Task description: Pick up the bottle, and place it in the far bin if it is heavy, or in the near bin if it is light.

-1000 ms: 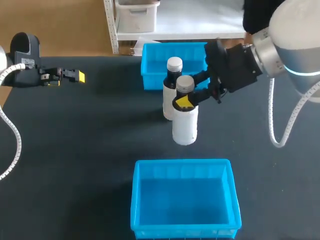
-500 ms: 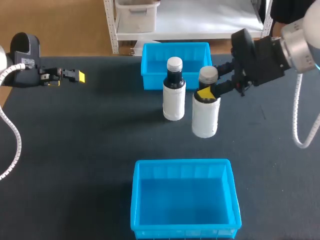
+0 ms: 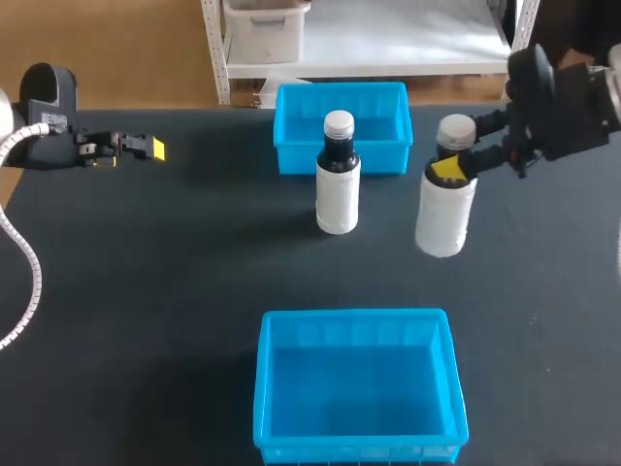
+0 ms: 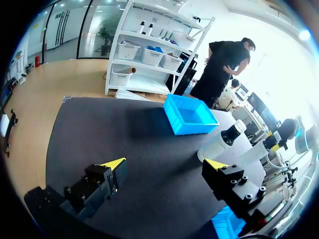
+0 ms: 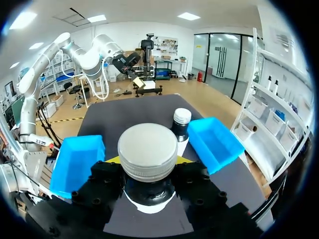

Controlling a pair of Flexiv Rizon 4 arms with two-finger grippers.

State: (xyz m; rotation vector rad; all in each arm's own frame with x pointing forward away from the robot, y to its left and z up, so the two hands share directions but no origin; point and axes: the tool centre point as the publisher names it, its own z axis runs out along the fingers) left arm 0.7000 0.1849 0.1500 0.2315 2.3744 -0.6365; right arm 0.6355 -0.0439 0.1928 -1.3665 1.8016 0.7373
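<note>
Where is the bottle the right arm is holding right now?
Head view: the held bottle is right of centre, its neck in the right gripper, to the right of the standing bottle and the far bin.

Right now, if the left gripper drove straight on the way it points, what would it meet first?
Can't tell whether it would meet the far bin or something else first: the left wrist view shows the bin ahead of the open fingers, but the height and tilt of the left gripper are unclear.

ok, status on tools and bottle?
Right tool shut on bottle, held right of far bin. Left tool open, far left. Second bottle stands in front of far bin.
</note>
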